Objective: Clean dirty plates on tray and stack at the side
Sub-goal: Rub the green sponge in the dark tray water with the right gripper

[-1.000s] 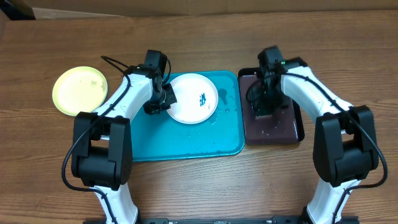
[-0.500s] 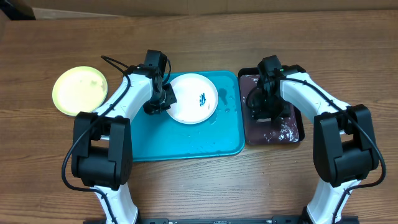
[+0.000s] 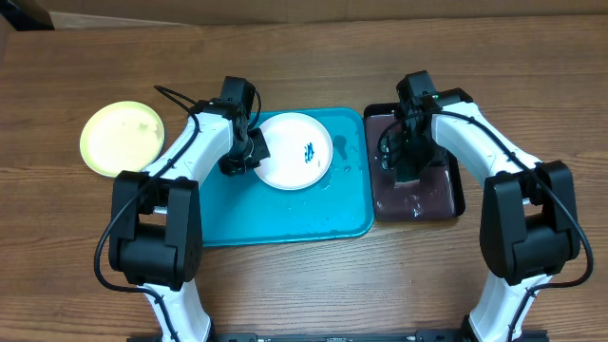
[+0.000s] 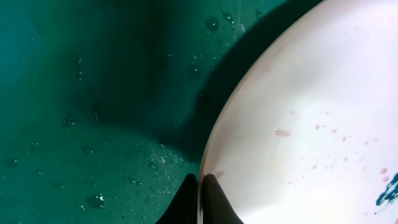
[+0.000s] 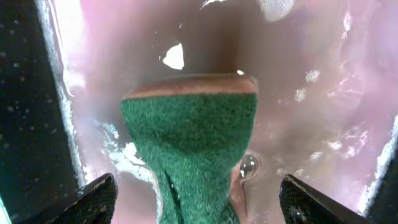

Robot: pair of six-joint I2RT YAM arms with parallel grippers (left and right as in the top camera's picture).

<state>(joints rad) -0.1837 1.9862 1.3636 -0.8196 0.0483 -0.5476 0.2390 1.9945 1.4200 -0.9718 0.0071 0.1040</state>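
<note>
The white plate [image 3: 296, 150] lies at the back of the turquoise tray [image 3: 285, 214] with a dark teal smear near its middle. My left gripper [image 3: 249, 155] is shut on the plate's left rim, and the wrist view [image 4: 200, 186] shows both fingertips pinching the edge of the plate [image 4: 311, 112]. The yellow-green plate [image 3: 122, 136] lies on the table at the far left. The mint-blue plate is out of view. My right gripper [image 3: 407, 166] is down in the black tray, open, its fingers [image 5: 198, 193] wide apart on either side of the green sponge [image 5: 186, 137] without touching it.
The small black tray [image 3: 446, 195] holds purplish liquid with some foam and sits right of the turquoise tray. Water drops lie on the turquoise tray near the plate. Bare wooden table lies in front and at the far left.
My right gripper slid toward the front of the black tray half a second ago, raising foam, and is back near the tray's middle now. The left arm and plate have not moved.
</note>
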